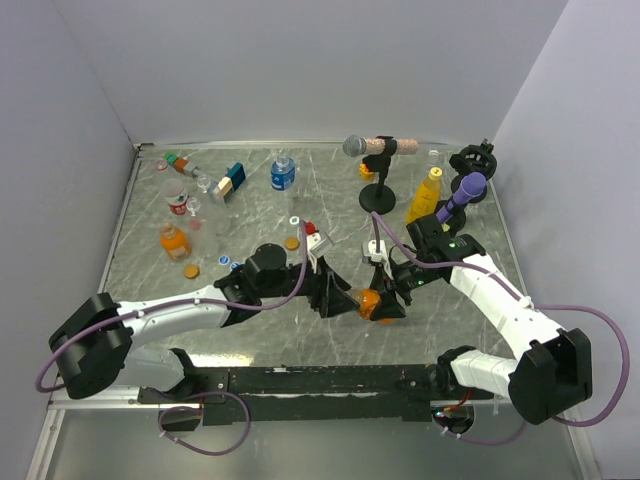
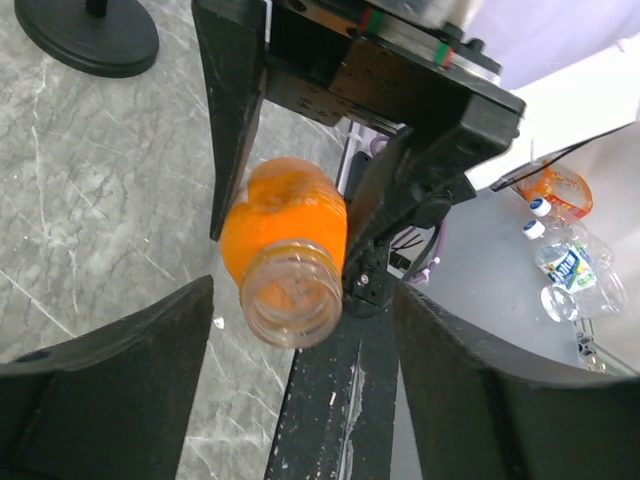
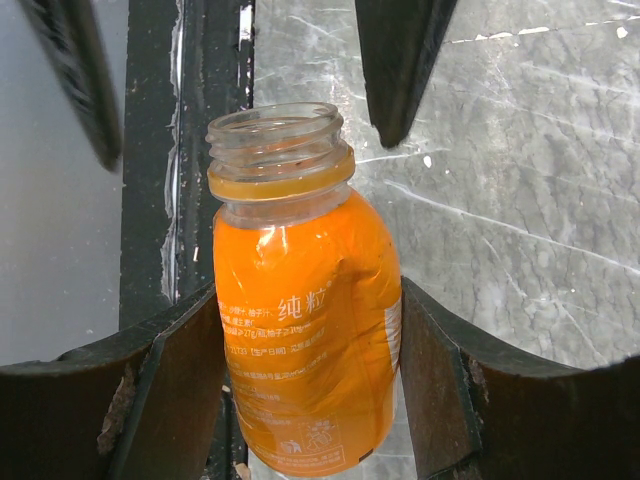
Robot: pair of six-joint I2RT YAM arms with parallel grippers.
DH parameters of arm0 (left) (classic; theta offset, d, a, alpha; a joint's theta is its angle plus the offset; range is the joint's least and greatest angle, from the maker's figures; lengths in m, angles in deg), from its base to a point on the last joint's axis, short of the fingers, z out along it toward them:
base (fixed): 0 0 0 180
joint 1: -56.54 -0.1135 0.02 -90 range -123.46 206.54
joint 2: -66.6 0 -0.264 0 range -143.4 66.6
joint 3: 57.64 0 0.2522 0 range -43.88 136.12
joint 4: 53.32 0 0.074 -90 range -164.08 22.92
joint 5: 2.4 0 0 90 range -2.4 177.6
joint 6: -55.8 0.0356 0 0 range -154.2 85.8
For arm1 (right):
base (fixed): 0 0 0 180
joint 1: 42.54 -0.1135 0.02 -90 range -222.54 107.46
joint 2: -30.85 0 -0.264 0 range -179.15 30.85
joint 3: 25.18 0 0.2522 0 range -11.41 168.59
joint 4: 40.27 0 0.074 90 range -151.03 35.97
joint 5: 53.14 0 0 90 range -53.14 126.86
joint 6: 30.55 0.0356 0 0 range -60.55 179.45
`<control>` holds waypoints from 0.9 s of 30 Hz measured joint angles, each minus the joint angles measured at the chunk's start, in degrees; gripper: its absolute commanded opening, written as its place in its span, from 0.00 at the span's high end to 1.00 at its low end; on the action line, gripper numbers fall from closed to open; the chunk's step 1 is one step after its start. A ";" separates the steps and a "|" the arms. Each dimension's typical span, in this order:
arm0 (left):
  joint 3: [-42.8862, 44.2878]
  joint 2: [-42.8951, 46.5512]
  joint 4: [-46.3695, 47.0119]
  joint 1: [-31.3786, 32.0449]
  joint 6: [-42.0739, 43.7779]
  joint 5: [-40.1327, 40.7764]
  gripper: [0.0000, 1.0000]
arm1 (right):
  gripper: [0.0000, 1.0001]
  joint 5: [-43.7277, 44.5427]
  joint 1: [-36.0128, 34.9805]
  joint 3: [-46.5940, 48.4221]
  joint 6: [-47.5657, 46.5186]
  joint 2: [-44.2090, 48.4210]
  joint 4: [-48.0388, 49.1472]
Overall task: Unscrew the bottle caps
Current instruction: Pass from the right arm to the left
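A squat orange bottle (image 3: 305,330) lies level above the table's front edge, with my right gripper (image 3: 308,300) shut on its labelled body. Its threaded mouth (image 2: 293,295) is bare and open. My left gripper (image 2: 303,292) faces that mouth, open, with one fingertip on either side of the neck and a gap at each. From above, the bottle (image 1: 367,302) hangs between the left gripper (image 1: 340,298) and the right gripper (image 1: 388,298). Loose orange caps (image 1: 190,270) (image 1: 292,242) and a blue cap (image 1: 222,260) lie on the table.
At the back left stand another orange bottle (image 1: 172,240), a clear bottle with a red label (image 1: 178,205), toy blocks (image 1: 232,180) and a blue-label bottle (image 1: 283,174). A yellow bottle (image 1: 425,195) and a microphone stand (image 1: 377,198) stand at the back right. A black rail (image 2: 335,400) runs under the bottle.
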State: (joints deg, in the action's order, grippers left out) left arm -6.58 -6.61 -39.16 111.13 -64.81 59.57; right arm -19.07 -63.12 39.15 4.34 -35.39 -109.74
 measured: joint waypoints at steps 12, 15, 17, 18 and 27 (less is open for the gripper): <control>2.93 -2.80 -4.37 0.66 1.11 0.94 0.41 | 0.91 0.00 0.00 0.00 0.00 0.00 0.00; 3.13 -2.80 -5.11 0.70 1.31 0.94 0.51 | 0.91 0.00 0.00 0.00 0.00 0.00 0.00; 3.15 -2.80 -5.27 0.76 1.40 0.90 0.59 | 0.91 0.22 0.00 0.00 0.02 0.00 0.09; 3.23 -2.80 -5.38 0.83 1.49 0.87 0.64 | 0.90 0.33 0.00 0.00 0.04 0.00 0.13; 4.09 -3.26 -6.45 0.87 1.62 0.68 0.81 | 0.49 0.81 0.00 0.00 0.50 0.00 0.24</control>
State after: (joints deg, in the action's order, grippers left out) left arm -2.50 -9.87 -45.61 112.00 -63.20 60.24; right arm -18.26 -63.12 39.15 4.84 -35.39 -109.50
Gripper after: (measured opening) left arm 0.454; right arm 0.674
